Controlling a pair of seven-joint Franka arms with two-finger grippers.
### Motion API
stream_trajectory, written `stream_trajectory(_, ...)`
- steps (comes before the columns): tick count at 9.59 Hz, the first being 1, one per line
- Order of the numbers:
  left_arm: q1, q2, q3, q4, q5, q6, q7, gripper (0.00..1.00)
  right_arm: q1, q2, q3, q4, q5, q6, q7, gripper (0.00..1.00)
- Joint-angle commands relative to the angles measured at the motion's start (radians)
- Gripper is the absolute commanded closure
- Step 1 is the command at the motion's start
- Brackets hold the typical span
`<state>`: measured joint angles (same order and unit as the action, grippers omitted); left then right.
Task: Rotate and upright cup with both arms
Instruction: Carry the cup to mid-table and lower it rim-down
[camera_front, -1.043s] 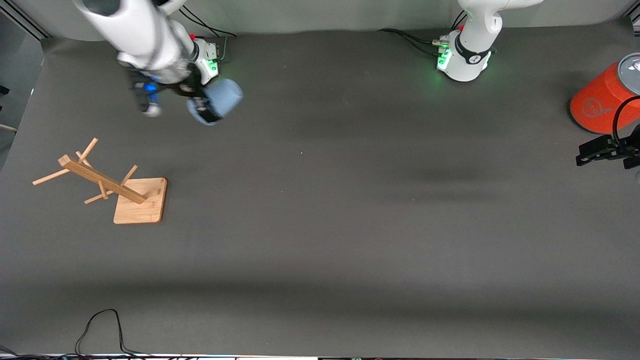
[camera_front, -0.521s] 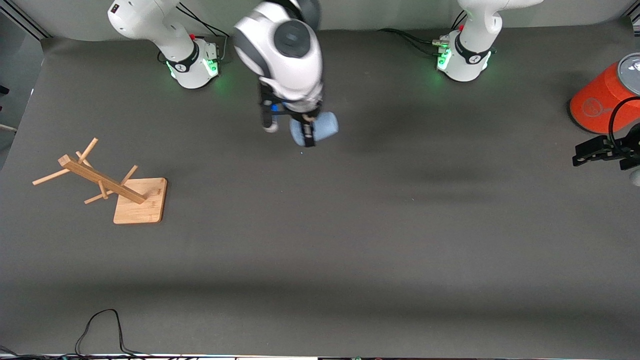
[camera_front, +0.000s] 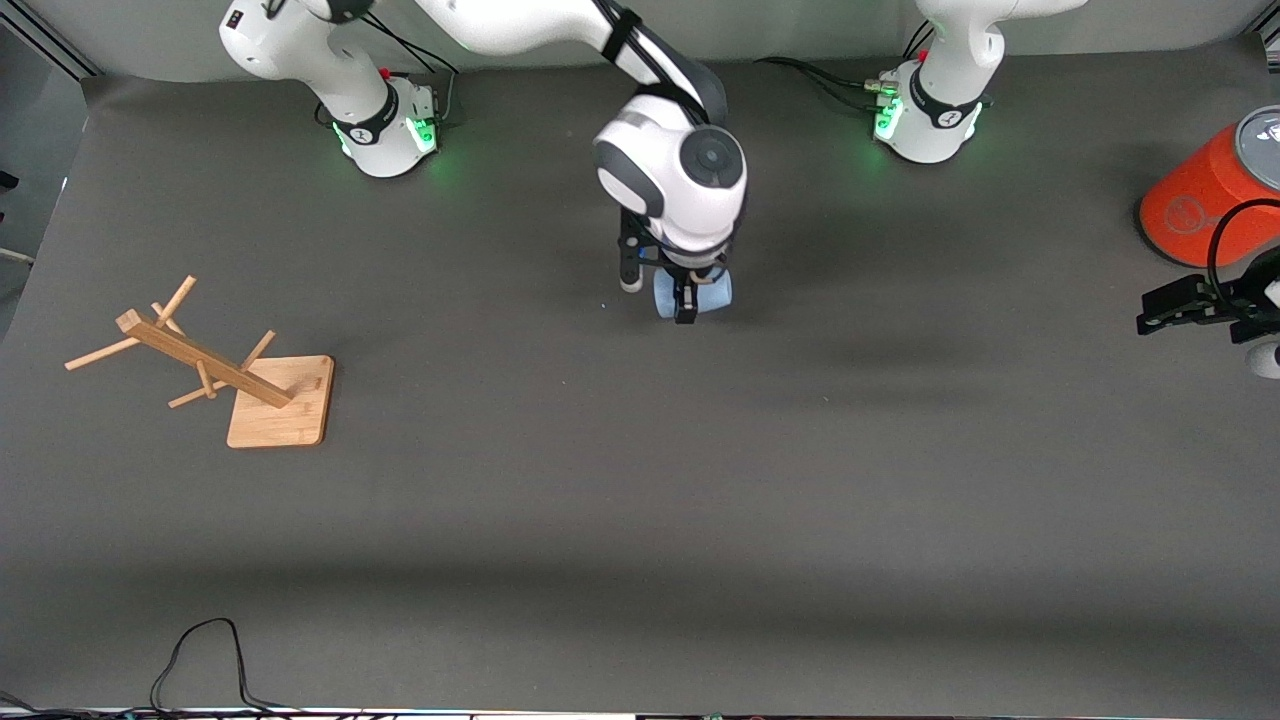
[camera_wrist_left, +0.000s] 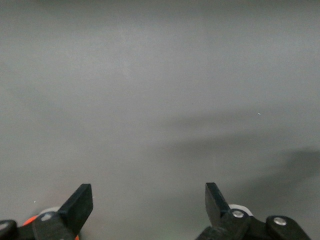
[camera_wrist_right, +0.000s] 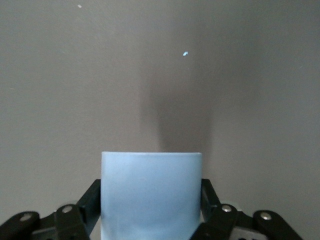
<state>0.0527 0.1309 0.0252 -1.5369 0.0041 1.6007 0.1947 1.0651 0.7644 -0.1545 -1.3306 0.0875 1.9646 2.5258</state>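
The pale-blue cup (camera_front: 712, 294) is held by my right gripper (camera_front: 688, 298) over the middle of the table, partly hidden under the wrist. In the right wrist view the cup (camera_wrist_right: 151, 195) fills the space between the two black fingers (camera_wrist_right: 91, 200), which are shut on its sides. My left gripper (camera_front: 1185, 305) waits at the left arm's end of the table, near the orange cylinder. In the left wrist view its fingers (camera_wrist_left: 80, 205) stand wide apart with only bare mat between them, so it is open and empty.
A wooden peg rack (camera_front: 215, 375) on a square base stands toward the right arm's end. A large orange cylinder with a grey top (camera_front: 1205, 195) stands at the left arm's end. A black cable (camera_front: 200, 655) lies at the near edge.
My right arm has swung from near its base toward the table's middle, carrying the cup, and lowered it closer to the mat. The left gripper has shifted only slightly.
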Motion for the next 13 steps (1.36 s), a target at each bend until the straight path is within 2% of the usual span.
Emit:
stream_trajectory(1,-0.008,0.001,0.004,0.003,-0.010,-0.016,0.014,0.00,0.025,0.107,-0.016,0.119,-0.005,-0.006,0.076,0.53)
stream_trajectory(5,-0.019,0.007,-0.001,0.007,-0.010,-0.016,0.012,0.00,0.032,0.206,-0.017,0.136,-0.024,0.079,0.152,0.52)
stream_trajectory(6,-0.019,0.010,0.001,0.006,-0.010,-0.013,0.012,0.00,0.038,0.214,-0.017,0.142,-0.028,0.083,0.154,0.46)
stream_trajectory(7,-0.019,0.013,-0.001,0.007,-0.010,-0.012,0.012,0.00,0.041,0.214,-0.017,0.143,-0.029,0.083,0.154,0.26)
stream_trajectory(8,-0.019,0.013,-0.001,0.006,-0.010,-0.010,0.012,0.00,0.041,0.214,-0.019,0.145,-0.028,0.085,0.154,0.00)
stream_trajectory(13,-0.025,0.024,-0.001,0.009,-0.010,0.001,0.012,0.00,0.030,0.184,-0.020,0.143,-0.026,0.079,0.136,0.00)
